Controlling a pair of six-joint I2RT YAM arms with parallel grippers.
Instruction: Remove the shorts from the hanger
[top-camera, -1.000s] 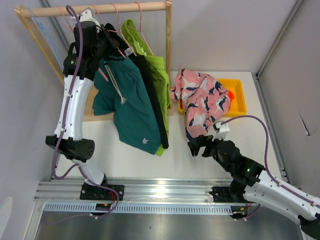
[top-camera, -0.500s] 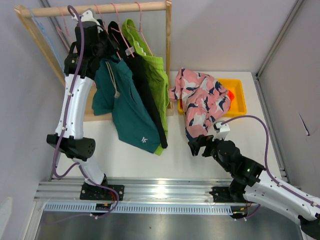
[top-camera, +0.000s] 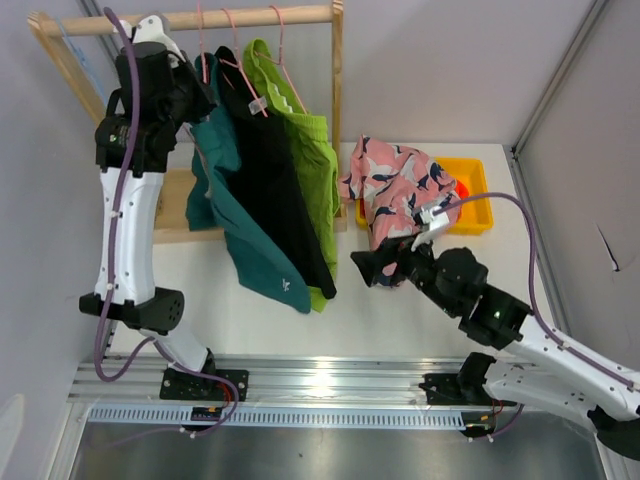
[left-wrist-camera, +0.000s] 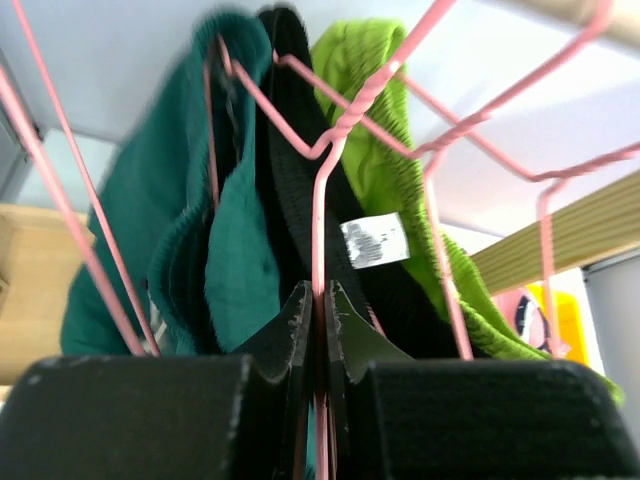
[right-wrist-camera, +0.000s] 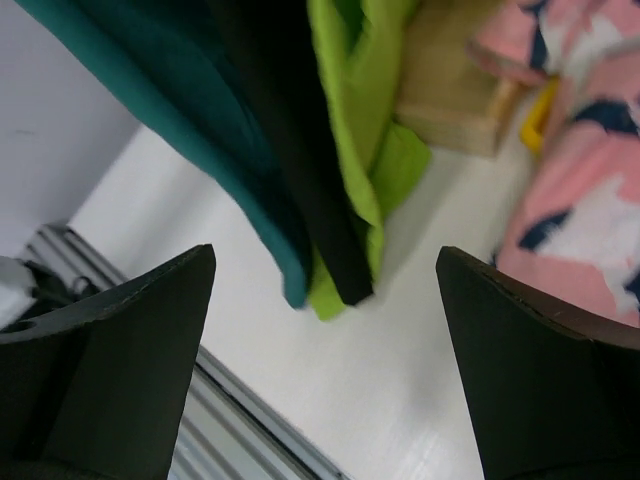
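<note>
left arm raised toward rail, right gripper moved in

since the prior frame the left gripper (left-wrist-camera: 318, 300) has climbed and drawn left under the wooden rail (top-camera: 250, 15), and the right gripper (right-wrist-camera: 322, 258) has advanced toward the hanging garments. i note the left fingers pressed together on a pink wire hanger (left-wrist-camera: 318, 220). the right fingers stand spread, holding nothing. teal shorts (top-camera: 240, 220), black shorts (top-camera: 272, 185) and lime green shorts (top-camera: 318, 160) hang from the rail, bunched side by side. pink shorts (top-camera: 405, 195) with navy splotches lie draped over the yellow bin (top-camera: 484, 200) on the table (top-camera: 270, 325).
</note>
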